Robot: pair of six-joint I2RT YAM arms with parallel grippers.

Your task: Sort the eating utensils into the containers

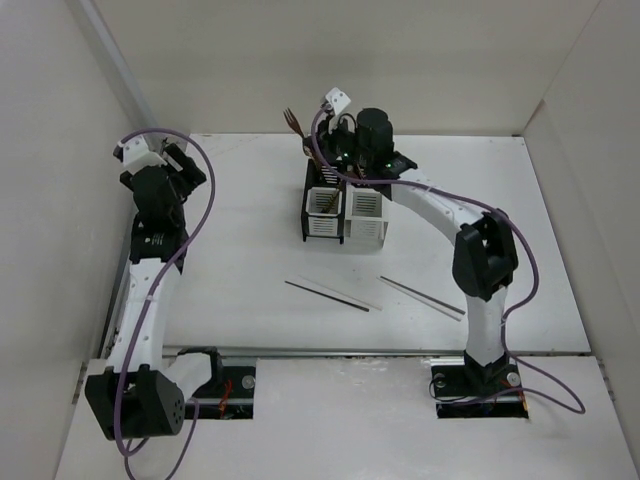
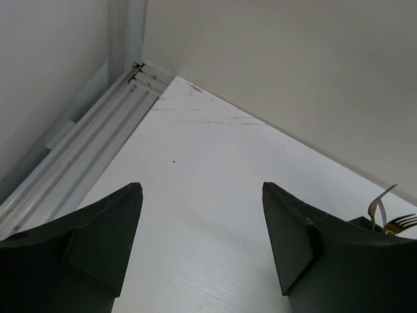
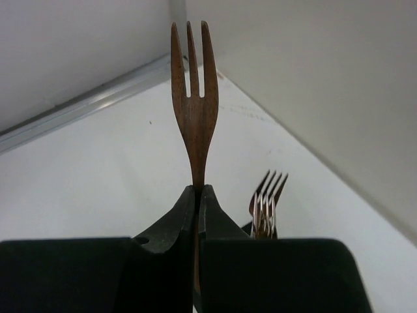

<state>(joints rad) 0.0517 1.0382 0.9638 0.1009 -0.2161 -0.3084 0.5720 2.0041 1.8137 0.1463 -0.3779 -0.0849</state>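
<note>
Presently we record the following.

1. Right gripper [image 3: 197, 193]: fingers pressed together, clamped on the handle of a dark brown wooden three-tined fork [image 3: 193, 117]. The fork is upright with its tines up. In the top view this gripper [image 1: 333, 158] hangs over the containers.
2. Containers [image 1: 345, 213]: two joined rectangular caddies with black slotted frames and white slotted lower panels. They stand at 12 o'clock on the white surface [image 1: 250, 250].
3. Other forks [image 3: 266, 203]: a tight cluster, tines up, at 4 o'clock of the held fork in the right wrist view.
4. Long thin chopsticks: one dark-and-pale pair [image 1: 327, 295] lies flat at 6 o'clock of the caddies. A second greyish pair [image 1: 421, 297] lies at 5 o'clock, apart from the first. We cannot tell their material.
5. Left gripper [image 2: 201, 195]: fingers well apart, nothing between them. It sits at 9 o'clock in the top view [image 1: 172, 160], well apart from the caddies.
</note>
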